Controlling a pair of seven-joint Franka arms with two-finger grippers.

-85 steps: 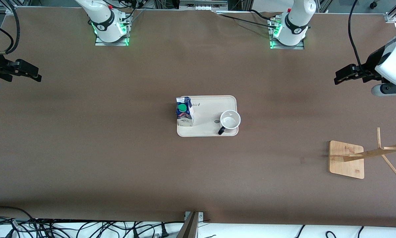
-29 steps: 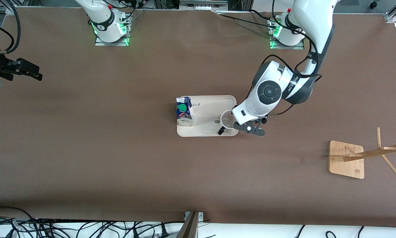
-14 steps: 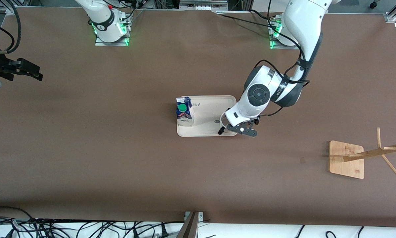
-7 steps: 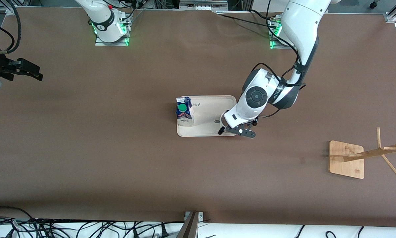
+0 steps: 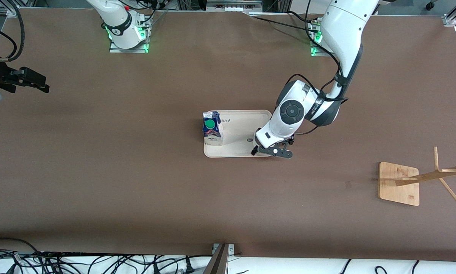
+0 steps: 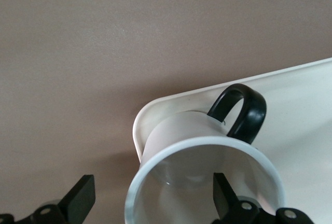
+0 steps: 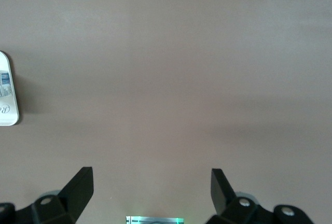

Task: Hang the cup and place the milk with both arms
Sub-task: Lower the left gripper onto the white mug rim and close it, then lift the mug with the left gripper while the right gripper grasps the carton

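The left gripper (image 6: 150,200) is down over the cup (image 6: 207,156) with its fingers spread wide, one outside the rim and one inside, not squeezing it. The cup sits in the tray (image 5: 235,152) corner toward the left arm's end, black handle (image 6: 241,111) sticking out. The milk (image 5: 212,129) stands at the tray's other end. The right gripper (image 7: 150,193) waits over bare table (image 5: 98,171), fingers spread, holding nothing.

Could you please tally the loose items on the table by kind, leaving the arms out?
Cup: 1
Milk carton: 1
Tray: 1
Wooden cup stand: 1
Total: 4
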